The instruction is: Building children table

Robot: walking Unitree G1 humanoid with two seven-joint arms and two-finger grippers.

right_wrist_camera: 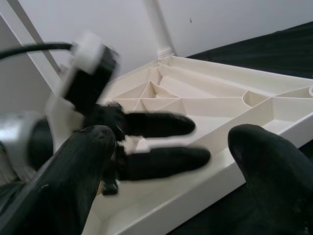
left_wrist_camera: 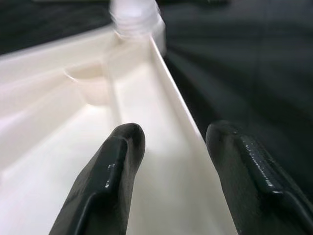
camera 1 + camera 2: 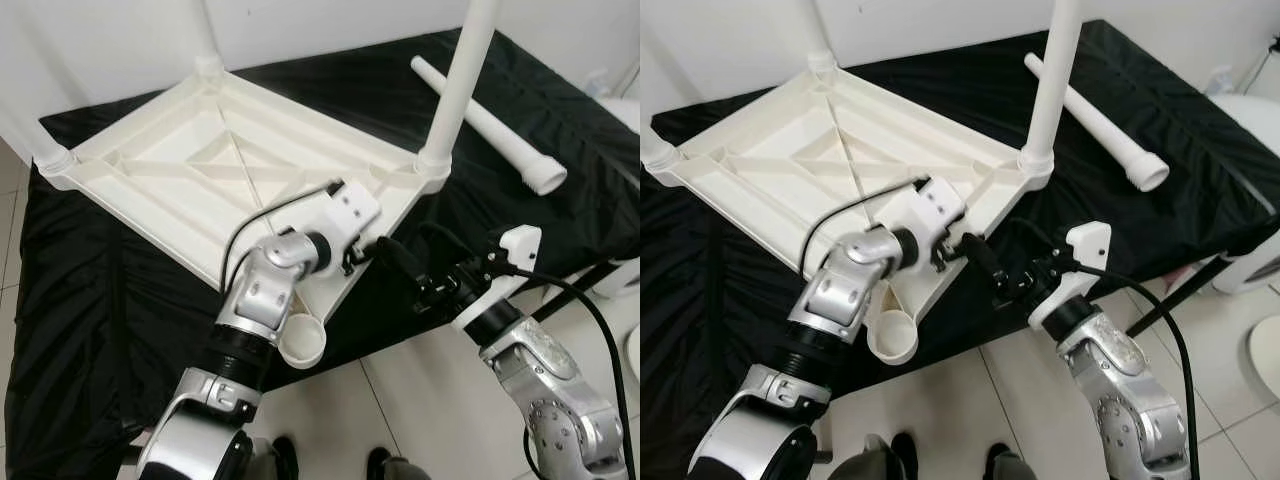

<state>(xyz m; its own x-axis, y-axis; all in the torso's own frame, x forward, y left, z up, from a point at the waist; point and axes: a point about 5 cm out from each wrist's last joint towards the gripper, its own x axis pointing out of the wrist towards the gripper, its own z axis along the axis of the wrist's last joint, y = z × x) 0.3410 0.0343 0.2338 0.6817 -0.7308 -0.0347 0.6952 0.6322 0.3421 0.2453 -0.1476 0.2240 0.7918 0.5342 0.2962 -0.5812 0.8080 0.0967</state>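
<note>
Nearest the head camera, the left arm's silver elbow rises from the lower left, with dark shoes on the tiled floor (image 3: 420, 400) beneath it; the left gripper (image 2: 168, 147) sits over the near right edge of the inverted white table top (image 3: 170, 170), its two fingers (image 2: 110, 171) spread apart and straddling the raised rim, one inside the tray-like underside and one outside, with nothing clamped between them; the right gripper (image 3: 985, 270) reaches in from the lower right, just beside that same edge, its jaws wide open and empty, pointing toward the left gripper; the table top lies upside down on a worktop covered in black cloth (image 3: 70, 300), ribbed underside facing up; upright white legs stand in its corner sockets, one at the right corner (image 3: 455, 95); the near corner socket (image 3: 300, 340) is open, overhanging the cloth edge; one loose leg (image 3: 490, 125) lies flat on the cloth, well apart, at the far right
</note>
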